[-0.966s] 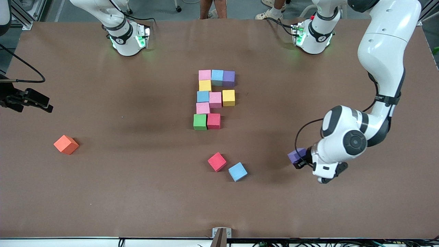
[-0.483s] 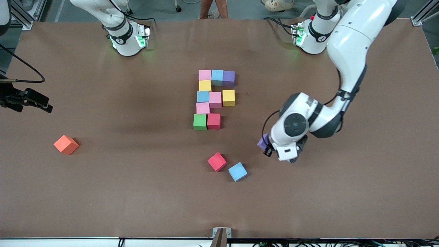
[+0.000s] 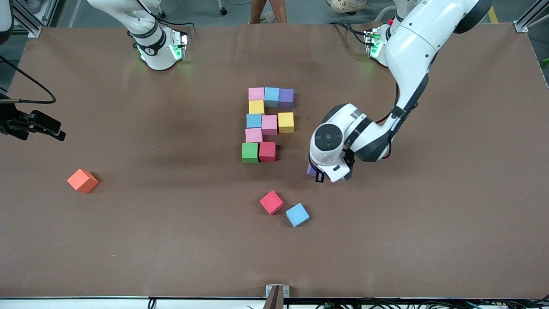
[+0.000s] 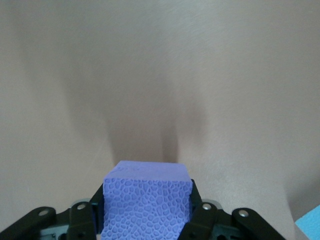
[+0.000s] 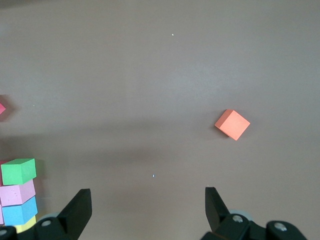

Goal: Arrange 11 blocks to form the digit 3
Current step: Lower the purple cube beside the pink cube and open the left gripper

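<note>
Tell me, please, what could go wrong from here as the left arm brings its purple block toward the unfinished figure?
1. The left gripper must set the purple block beside the red block in the row nearest the front camera; a low approach could shove that row.
2. The yellow block stands against the pink block; a knock may spoil the digit.
3. The wrist may soon hide the placement spot from the front view.
The right gripper waits open.
</note>
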